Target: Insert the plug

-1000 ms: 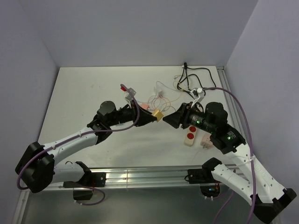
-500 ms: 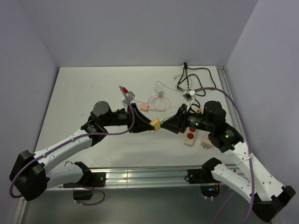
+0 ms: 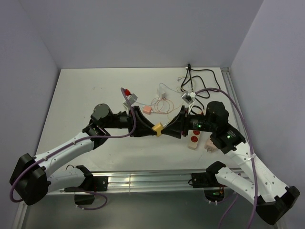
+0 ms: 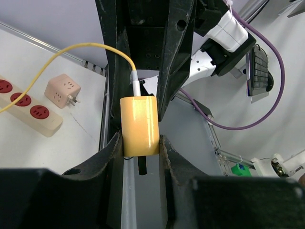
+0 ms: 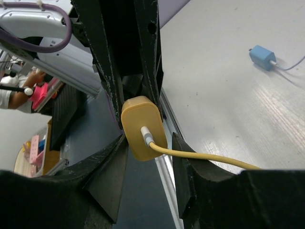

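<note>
Above table (image 3: 86,95), plug (image 4: 139,125) in left claw (image 4: 139,140)

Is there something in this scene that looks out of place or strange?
Yes. The yellow rounded plastic charger plug hangs in the air, clamped by the left gripper, with the right gripper nose to nose around it. The beige power strip with red sockets lies apart, partly under the right arm.

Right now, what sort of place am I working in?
Probably a lab test cell: a white table boxed in by plain walls, with a power strip, loose chargers and cables laid out for practice.
</note>
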